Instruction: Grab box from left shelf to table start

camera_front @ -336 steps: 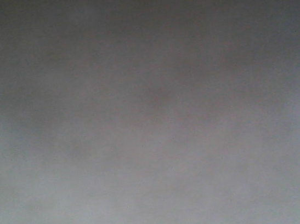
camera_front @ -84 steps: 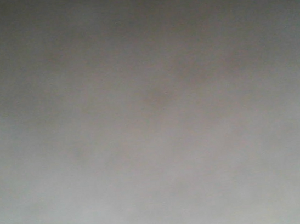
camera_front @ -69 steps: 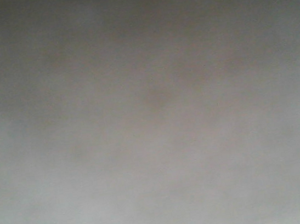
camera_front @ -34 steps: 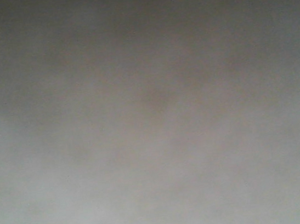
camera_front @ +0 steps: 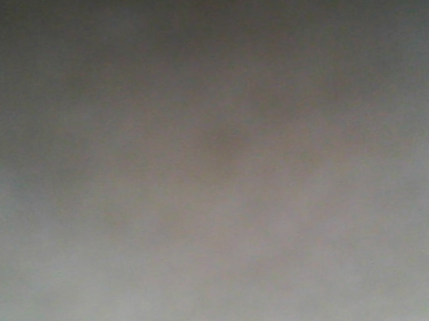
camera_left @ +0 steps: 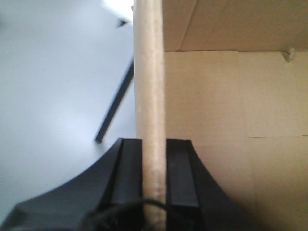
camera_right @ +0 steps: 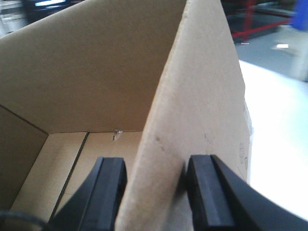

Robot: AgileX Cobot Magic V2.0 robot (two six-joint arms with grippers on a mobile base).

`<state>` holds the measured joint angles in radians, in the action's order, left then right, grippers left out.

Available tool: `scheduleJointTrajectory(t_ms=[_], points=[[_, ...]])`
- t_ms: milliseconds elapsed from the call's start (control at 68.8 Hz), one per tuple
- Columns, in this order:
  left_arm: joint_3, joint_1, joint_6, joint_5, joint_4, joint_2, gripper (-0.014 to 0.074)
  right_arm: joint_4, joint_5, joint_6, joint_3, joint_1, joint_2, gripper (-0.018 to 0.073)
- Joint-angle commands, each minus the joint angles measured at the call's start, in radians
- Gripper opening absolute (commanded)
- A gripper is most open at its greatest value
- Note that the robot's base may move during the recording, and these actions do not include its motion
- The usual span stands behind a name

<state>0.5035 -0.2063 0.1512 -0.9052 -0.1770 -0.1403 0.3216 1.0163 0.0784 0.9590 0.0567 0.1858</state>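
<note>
The large brown corrugated cardboard box (camera_right: pixel 96 72) is held between the two arms, its open top toward the wrist cameras. The left gripper (camera_left: pixel 154 154) is clamped on one upright wall with a black finger on each face, so the thin board cannot slip sideways. The right gripper (camera_right: pixel 156 178) pinches another wall the same way. Gripping two sides likely shares the load and steadies the box. The pale white surface (camera_right: pixel 274 120) shows at 3 o'clock in the right wrist view, so the box is at or over it (whether its bottom rests there, I cannot tell). The front camera gives only grey blur.
</note>
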Motion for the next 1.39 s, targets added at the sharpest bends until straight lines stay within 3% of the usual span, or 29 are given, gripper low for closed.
scheduleJointTrajectory(t_ms=[0, 1380], points=[[-0.004, -0.003, -0.013, -0.141, 0.068, -0.012, -0.0093, -0.049, 0.022, 0.005, 0.022, 0.0, 0.0, 0.0057], [-0.004, -0.003, -0.013, -0.141, 0.068, -0.012, -0.0093, -0.049, 0.022, 0.005, 0.022, 0.0, 0.0, 0.0057]])
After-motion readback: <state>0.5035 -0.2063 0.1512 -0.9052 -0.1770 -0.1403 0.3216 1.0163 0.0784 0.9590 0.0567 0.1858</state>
